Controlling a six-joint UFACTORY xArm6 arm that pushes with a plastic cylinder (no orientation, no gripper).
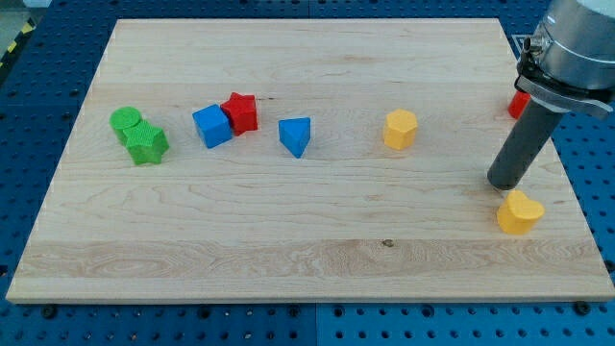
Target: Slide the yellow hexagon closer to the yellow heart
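Note:
The yellow hexagon (400,129) sits right of the board's middle. The yellow heart (519,212) lies near the view's lower right, well to the right of and below the hexagon. My tip (502,183) rests on the board just above and slightly left of the heart, close to it, and far to the right of the hexagon. The dark rod slants up to the arm at the view's top right.
A blue triangle (296,136), a blue cube (212,126) and a red star (240,111) sit left of the middle. A green cylinder (125,121) and a green star (146,144) are at the far left. A red block (518,105) is partly hidden behind the rod.

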